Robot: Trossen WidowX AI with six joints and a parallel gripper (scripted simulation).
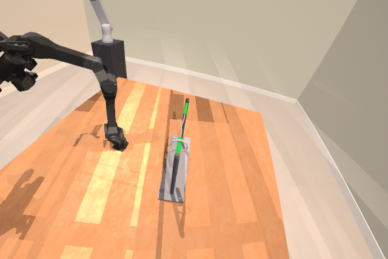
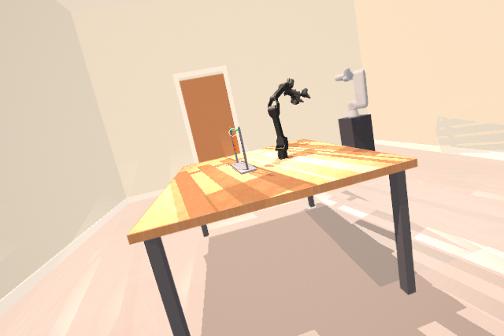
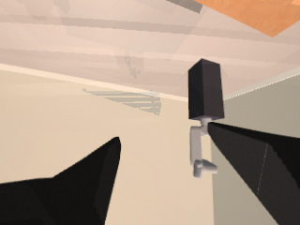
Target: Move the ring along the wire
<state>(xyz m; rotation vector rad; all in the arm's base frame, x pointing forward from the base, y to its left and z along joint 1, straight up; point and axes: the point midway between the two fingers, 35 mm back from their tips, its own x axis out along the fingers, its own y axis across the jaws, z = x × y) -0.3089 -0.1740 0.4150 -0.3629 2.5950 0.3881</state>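
Observation:
A pale ring [image 1: 187,146] [image 2: 229,133] hangs around the green wire part [image 1: 179,147] beside one post [image 1: 174,174]. Its orange handle [image 2: 235,144] points down in the exterior view and is hidden in the top view. The thin grey wire [image 1: 182,127] runs to the other green part [image 1: 186,108], by the far post [image 1: 187,100]. My gripper [image 3: 163,134] is open, with nothing between its fingers. It is up in the air, well away from the ring, pointing away from the wire stand.
The posts stand on a grey base plate [image 1: 182,168] [image 2: 240,168] on the wooden table [image 1: 219,187] [image 2: 325,169]. My arm's base [image 1: 117,143] [image 2: 282,152] is beside the stand. A light grey arm [image 1: 102,11] [image 2: 359,88] [image 3: 196,145] on a dark pedestal [image 1: 109,57] [image 2: 356,133] [image 3: 204,89] is beyond the table.

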